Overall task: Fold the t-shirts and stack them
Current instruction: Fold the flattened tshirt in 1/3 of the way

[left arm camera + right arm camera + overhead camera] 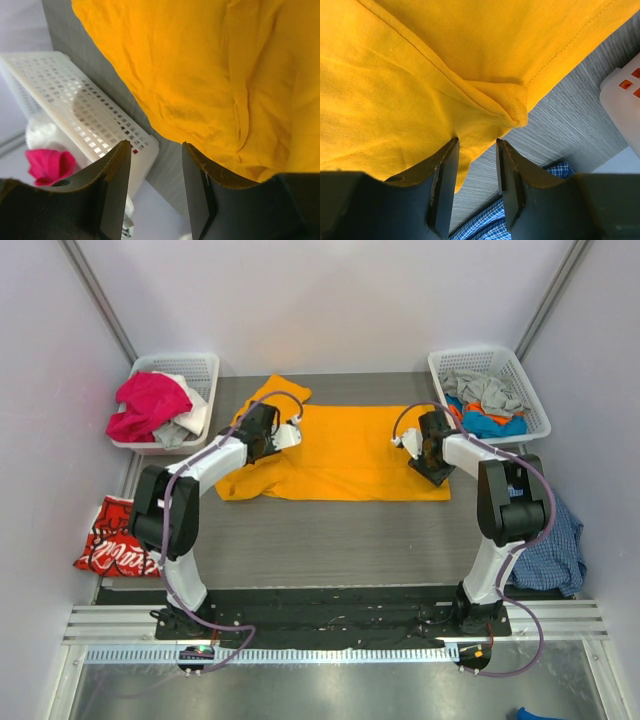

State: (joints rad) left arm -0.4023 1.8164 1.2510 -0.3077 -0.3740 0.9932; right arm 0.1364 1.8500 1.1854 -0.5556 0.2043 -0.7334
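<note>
Cloth first: the orange t-shirt [350, 455] lies spread toward the far edge of the table [330, 535]. My left gripper [156, 145] and right gripper [477, 141] stand narrowly parted and empty at its side edges. I'd pinch both layers evenly before folding.

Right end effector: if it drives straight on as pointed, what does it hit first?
Likely the orange tee: its folded hem corner sits just ahead of the right end effector, jaws apart. Depth unclear.
</note>
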